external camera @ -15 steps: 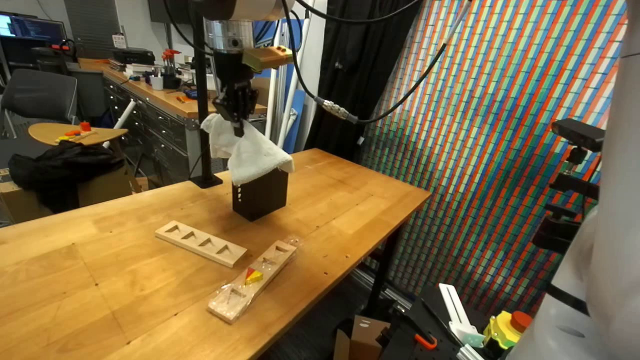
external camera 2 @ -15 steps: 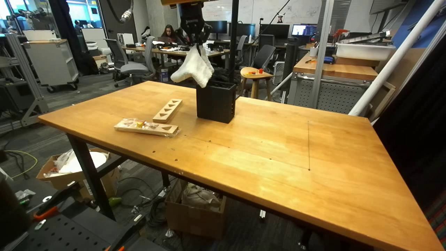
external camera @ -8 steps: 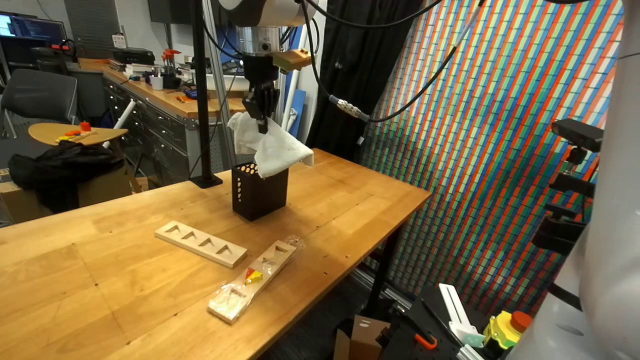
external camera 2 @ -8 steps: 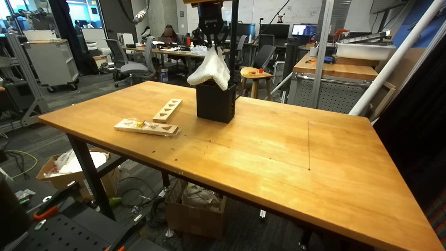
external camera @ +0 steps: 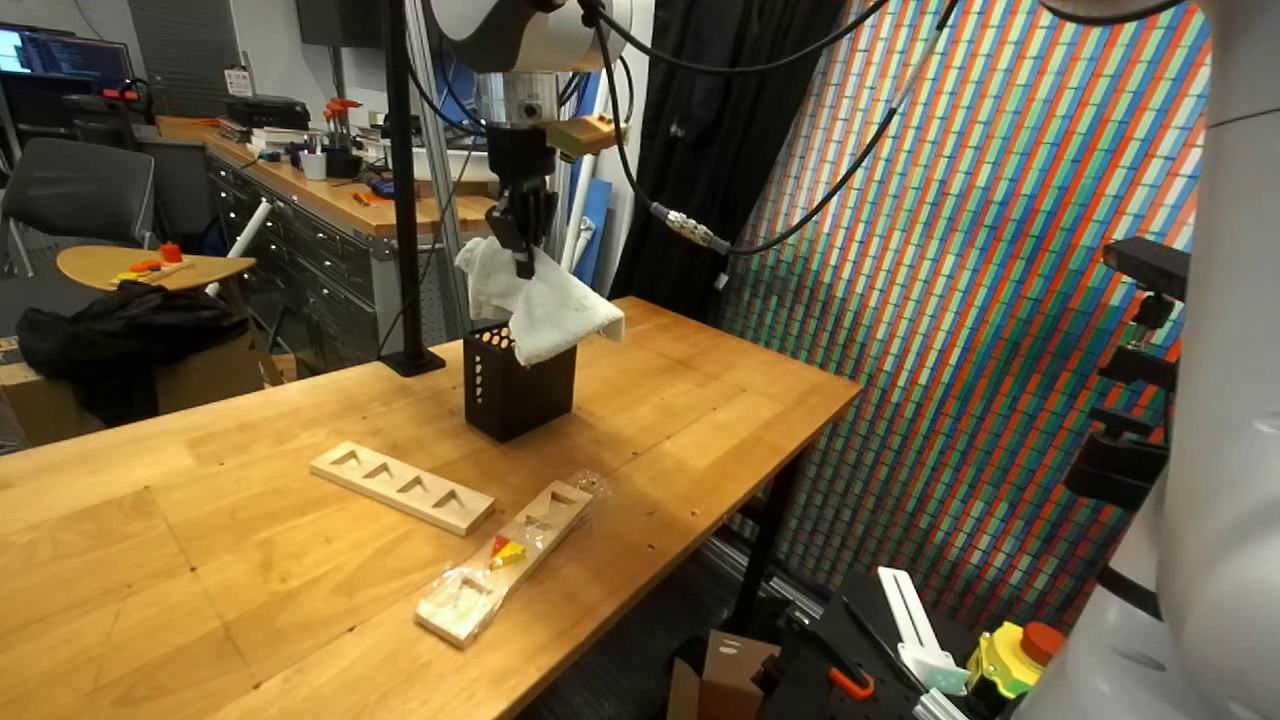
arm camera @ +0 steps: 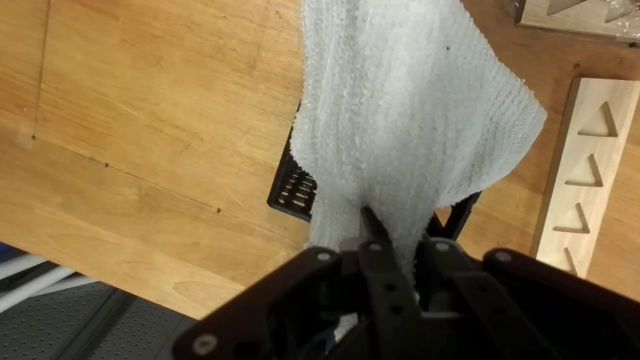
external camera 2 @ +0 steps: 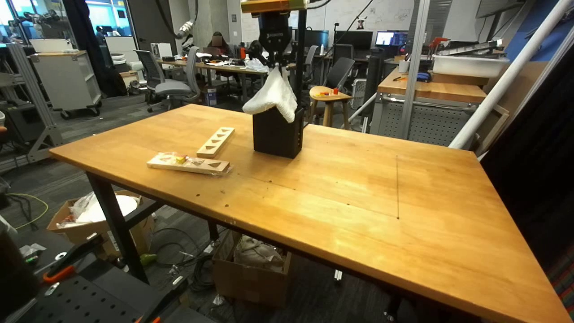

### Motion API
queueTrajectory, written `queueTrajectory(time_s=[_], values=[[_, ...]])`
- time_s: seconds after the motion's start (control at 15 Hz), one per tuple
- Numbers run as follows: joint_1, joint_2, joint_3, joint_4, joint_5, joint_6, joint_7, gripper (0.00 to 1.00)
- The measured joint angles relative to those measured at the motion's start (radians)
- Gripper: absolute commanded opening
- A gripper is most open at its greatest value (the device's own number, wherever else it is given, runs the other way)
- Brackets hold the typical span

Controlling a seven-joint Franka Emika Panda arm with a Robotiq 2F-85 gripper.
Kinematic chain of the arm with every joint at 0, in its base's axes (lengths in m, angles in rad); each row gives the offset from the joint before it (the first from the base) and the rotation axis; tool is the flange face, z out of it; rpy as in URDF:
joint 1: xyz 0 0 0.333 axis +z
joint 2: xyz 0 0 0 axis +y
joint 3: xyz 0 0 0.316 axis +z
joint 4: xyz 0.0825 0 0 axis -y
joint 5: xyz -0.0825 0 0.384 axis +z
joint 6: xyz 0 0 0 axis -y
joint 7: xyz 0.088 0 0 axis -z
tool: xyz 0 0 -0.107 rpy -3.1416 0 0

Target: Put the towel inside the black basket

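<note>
The white towel (arm camera: 395, 115) runs off the wrist view at 12 o'clock and hides the black basket (arm camera: 289, 212) but for scraps at the cloth's 5 and 8 o'clock. The hand (arm camera: 397, 232), blurred, is cut off at 6 o'clock and covers one end of a wooden board with triangular recesses (arm camera: 582, 195); a plastic-wrapped board (arm camera: 575, 20) is cropped at 2 o'clock. In both exterior views the towel conceals part of the basket's rim. What a monitor (external camera: 90, 60) shows at 10 o'clock in an exterior view is too small to tell; in an exterior view a person's face (external camera 2: 217, 41) at 11 o'clock is blurred.
</note>
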Motion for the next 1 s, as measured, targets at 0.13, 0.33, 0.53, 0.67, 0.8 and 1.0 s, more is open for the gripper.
queueTrajectory(time_s=[0.13, 0.33, 0.53, 0.67, 0.8, 1.0], values=[[-0.006, 0.015, 0.000, 0.005, 0.022, 0.001, -0.003, 0.03], [-0.014, 0.042, 0.000, 0.008, 0.059, 0.006, -0.011, 0.03], [-0.020, 0.069, 0.000, 0.010, 0.090, 0.019, -0.018, 0.03], [-0.024, 0.086, 0.000, 0.015, 0.105, 0.024, -0.020, 0.03], [-0.028, 0.101, 0.000, 0.021, 0.117, 0.032, -0.023, 0.03], [-0.034, 0.123, 0.000, 0.035, 0.128, 0.040, -0.031, 0.03]])
